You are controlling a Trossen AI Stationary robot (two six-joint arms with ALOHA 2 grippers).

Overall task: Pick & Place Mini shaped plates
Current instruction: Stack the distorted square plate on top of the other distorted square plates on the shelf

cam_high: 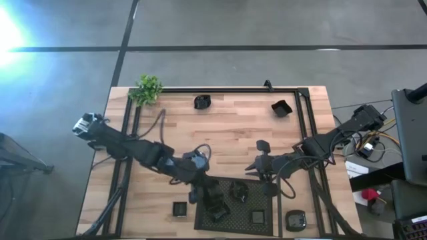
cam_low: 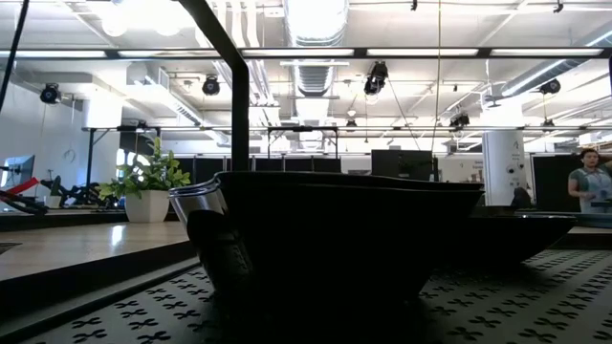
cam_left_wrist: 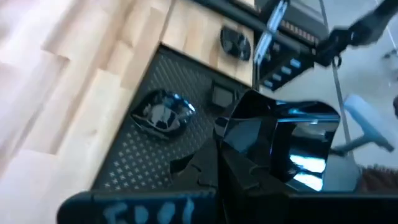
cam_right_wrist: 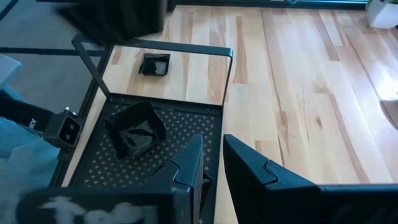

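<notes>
Left gripper (cam_high: pixel 215 200) over mesh tray (cam_high: pixel 257 185) at bench front, jaws clamped on angular mini plate (cam_left_wrist: pixel 280 146). Right gripper (cam_high: pixel 257 165) at tray's far edge, jaws part open, empty. More plates: in tray (cam_high: pixel 239 191), on bench (cam_high: pixel 281 108). Judgement: lower plate level onto bare mesh, clear of neighbours, release only once seated.

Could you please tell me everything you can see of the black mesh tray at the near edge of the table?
The mesh tray is a flat black rectangle, seemingly perforated metal with small cross-shaped holes, lying level on the wooden table near its front edge. Several glossy black mini shaped plates rest on it. The left gripper sits over its left part, shut on an angular plate; the right gripper hovers at its far edge.
</notes>
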